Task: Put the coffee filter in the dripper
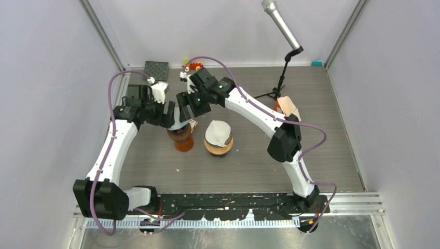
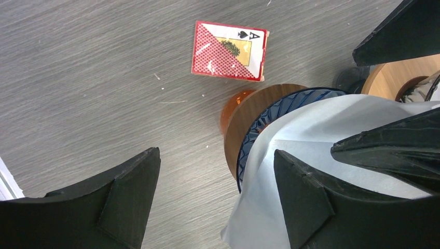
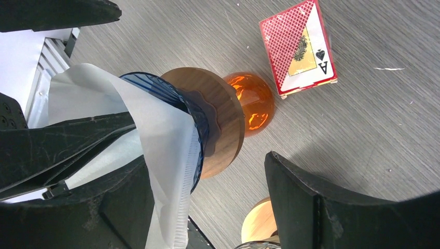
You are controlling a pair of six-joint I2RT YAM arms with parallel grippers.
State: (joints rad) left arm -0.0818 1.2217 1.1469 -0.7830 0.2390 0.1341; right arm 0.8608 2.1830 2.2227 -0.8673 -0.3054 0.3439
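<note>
A white paper coffee filter (image 2: 332,129) sits opened in the blue ribbed dripper (image 2: 270,122), which has a wooden collar (image 3: 223,119) on an orange glass base (image 3: 251,101). The filter's edge (image 3: 166,150) drapes over the dripper's rim. My left gripper (image 2: 215,155) is open, its right finger (image 2: 306,199) resting inside the filter and its left finger outside over the table. My right gripper (image 3: 205,161) is open wide, one finger (image 3: 117,207) in the filter, the other (image 3: 321,207) outside. In the top view both grippers (image 1: 175,118) (image 1: 188,106) meet over the dripper (image 1: 180,137).
A second wooden-collared dripper (image 1: 218,140) holding a filter stands just right of the first. A red playing-card box (image 2: 229,50) lies behind the dripper. A microphone on a stand (image 1: 283,26), a black pad (image 1: 156,70) and a small toy (image 1: 194,66) are at the back.
</note>
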